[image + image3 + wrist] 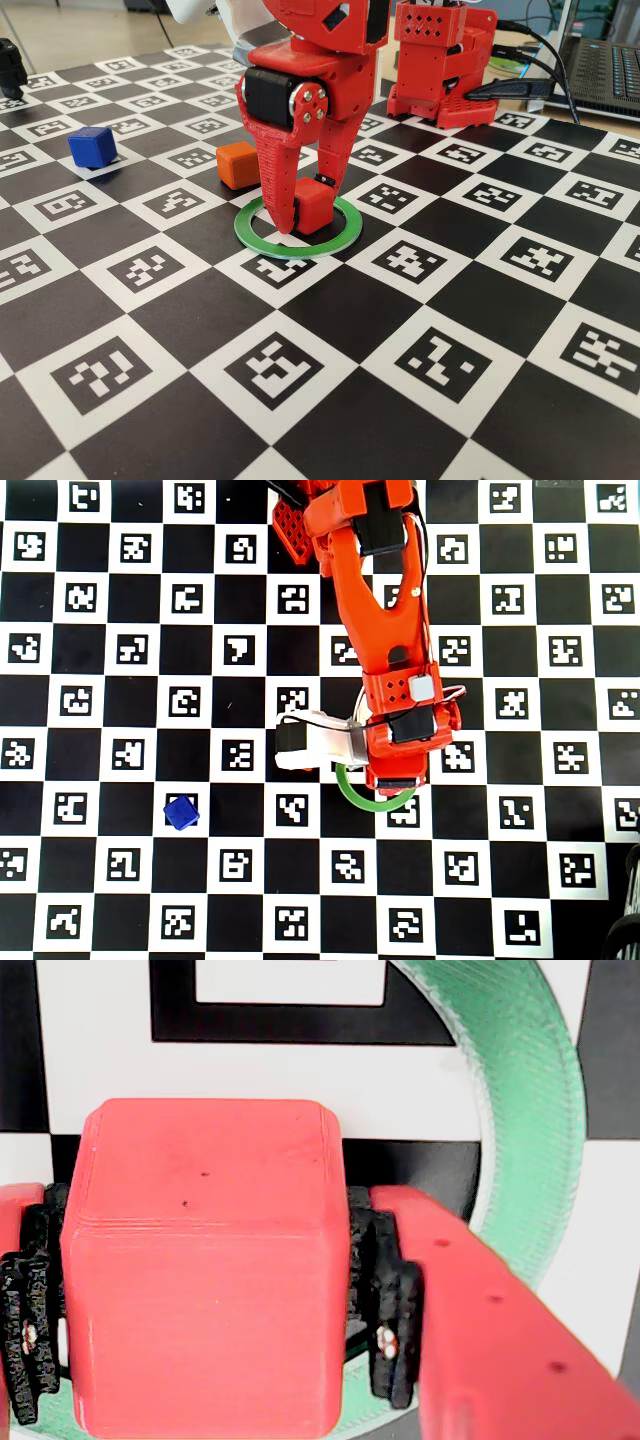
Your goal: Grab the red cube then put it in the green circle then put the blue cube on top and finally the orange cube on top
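Checkerboard mat (420, 420) bears green circle (352, 222); hand (300, 215) clasps red cube (313, 206)

My fixed view sits low, facing the green circle (297, 228); my overhead looks straight down; my wrist view hangs close above it.
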